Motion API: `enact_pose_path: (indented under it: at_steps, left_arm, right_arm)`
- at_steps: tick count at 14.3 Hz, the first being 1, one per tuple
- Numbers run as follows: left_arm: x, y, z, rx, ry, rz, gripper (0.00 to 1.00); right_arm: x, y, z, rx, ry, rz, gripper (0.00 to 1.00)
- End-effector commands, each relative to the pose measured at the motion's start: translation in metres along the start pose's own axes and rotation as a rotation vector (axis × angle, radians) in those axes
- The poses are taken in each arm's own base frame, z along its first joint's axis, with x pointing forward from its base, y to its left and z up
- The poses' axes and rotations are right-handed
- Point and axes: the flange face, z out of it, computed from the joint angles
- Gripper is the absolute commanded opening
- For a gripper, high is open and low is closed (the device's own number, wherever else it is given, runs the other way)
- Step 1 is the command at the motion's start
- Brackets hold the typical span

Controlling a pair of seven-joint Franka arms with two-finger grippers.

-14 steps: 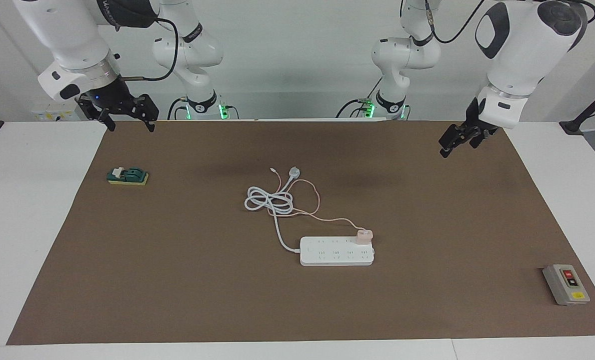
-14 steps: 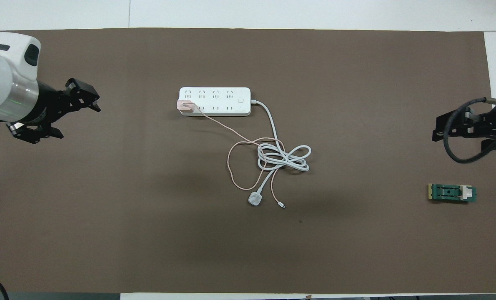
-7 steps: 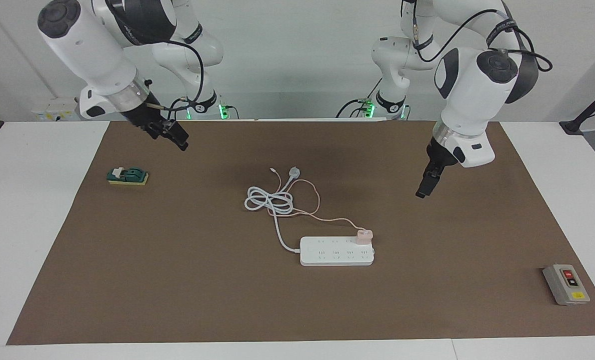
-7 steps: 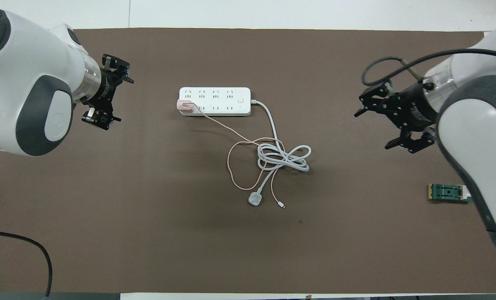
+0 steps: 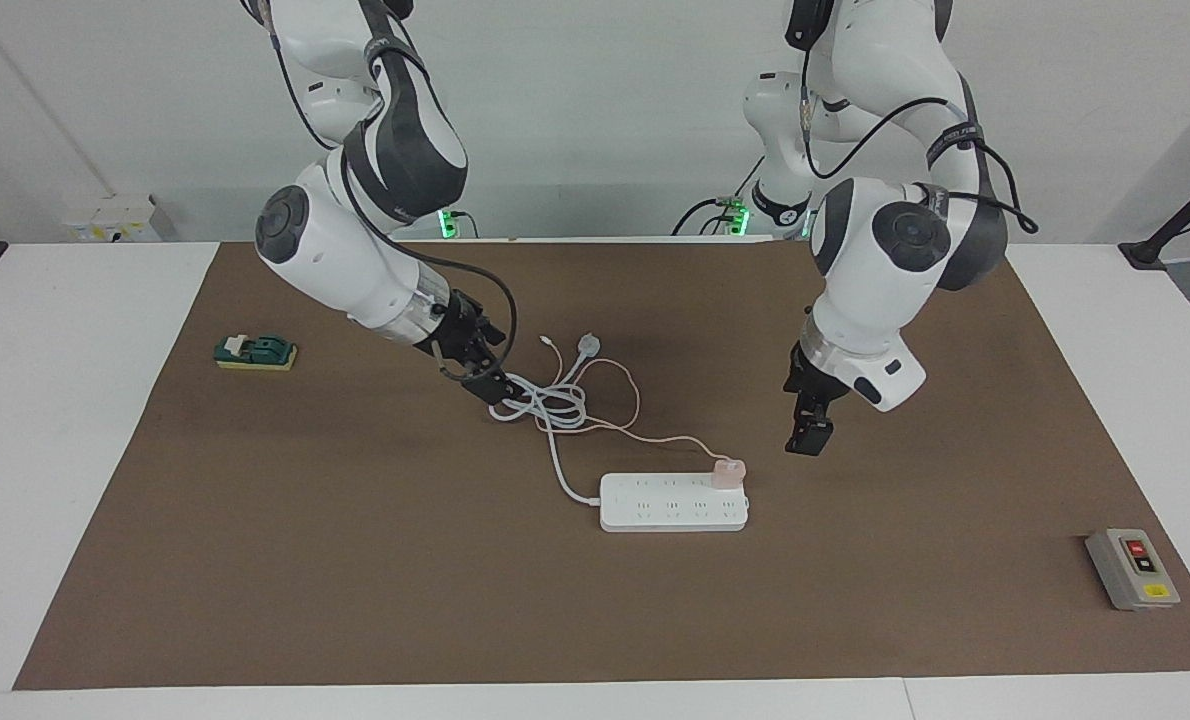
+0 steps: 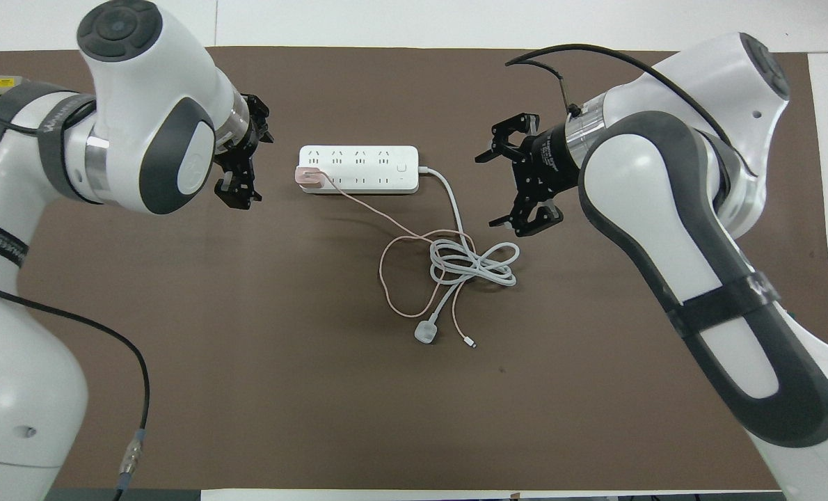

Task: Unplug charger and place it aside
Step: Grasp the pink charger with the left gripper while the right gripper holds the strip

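The charger (image 5: pixel 728 472) (image 6: pixel 308 177), a small pale-pink cube, is plugged into the white power strip (image 5: pixel 673 502) (image 6: pixel 358 169) at the strip's end toward the left arm. Its thin pink cable (image 6: pixel 386 278) loops toward the robots. My left gripper (image 5: pixel 807 440) (image 6: pixel 255 167) hangs open in the air just off that end of the strip, apart from the charger. My right gripper (image 5: pixel 490 385) (image 6: pixel 489 190) is open too, in the air beside the strip's cord (image 5: pixel 540 405) (image 6: pixel 473 264) end, with nothing in it.
The strip's white plug (image 5: pixel 588 345) (image 6: pixel 426 332) lies nearer to the robots than the coil. A grey switch box (image 5: pixel 1132 568) sits at the left arm's end of the brown mat (image 5: pixel 355 560). A green block (image 5: pixel 255 352) lies at the right arm's end.
Both arms have swung in from the mat's ends toward the middle and come lower: the left gripper toward the charger, the right gripper toward the strip's cord end. Both stayed open.
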Motion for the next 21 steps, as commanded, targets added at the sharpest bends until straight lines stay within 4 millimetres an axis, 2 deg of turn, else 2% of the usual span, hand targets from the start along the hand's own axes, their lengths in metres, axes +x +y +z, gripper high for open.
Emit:
enact_pose_path:
  at_steps: [1, 3, 4, 6, 8, 10, 12, 15, 18, 21]
  left_arm:
    - [-0.005, 0.010, 0.000, 0.017, -0.003, -0.066, 1.00]
    - [-0.006, 0.010, 0.007, 0.017, -0.002, -0.101, 1.00]
    - [-0.007, 0.011, 0.011, 0.012, -0.003, -0.117, 1.00]
    - [-0.007, 0.009, 0.026, 0.017, 0.000, -0.128, 1.00]
    - [-0.012, 0.007, 0.034, 0.017, 0.001, -0.143, 1.00]
    - [-0.016, 0.008, 0.040, 0.002, -0.001, -0.160, 1.00]
    - [-0.016, 0.012, 0.045, -0.010, -0.003, -0.170, 1.00]
    - [-0.017, 0.014, 0.048, -0.031, -0.008, -0.172, 1.00]
    - [-0.016, 0.013, 0.064, -0.048, -0.009, -0.176, 1.00]
    - [-0.026, 0.009, 0.074, -0.045, -0.008, -0.168, 1.00]
  right_arm:
    - [-0.002, -0.034, 0.046, 0.031, -0.089, 0.106, 1.00]
    - [-0.012, -0.041, 0.093, 0.052, -0.121, 0.135, 1.00]
    - [-0.007, -0.043, 0.111, 0.060, -0.114, 0.145, 1.00]
    - [0.001, -0.054, 0.130, 0.059, -0.135, 0.140, 1.00]
    - [0.010, -0.076, 0.153, 0.057, -0.191, 0.162, 1.00]
    - [0.018, -0.088, 0.170, 0.057, -0.233, 0.181, 1.00]
    - [0.013, -0.089, 0.183, 0.052, -0.274, 0.126, 1.00]
    - [0.026, -0.089, 0.189, 0.047, -0.306, 0.046, 1.00]
    - [0.044, -0.091, 0.193, 0.039, -0.307, 0.010, 1.00]
    - [0.054, -0.091, 0.205, 0.040, -0.296, -0.001, 1.00]
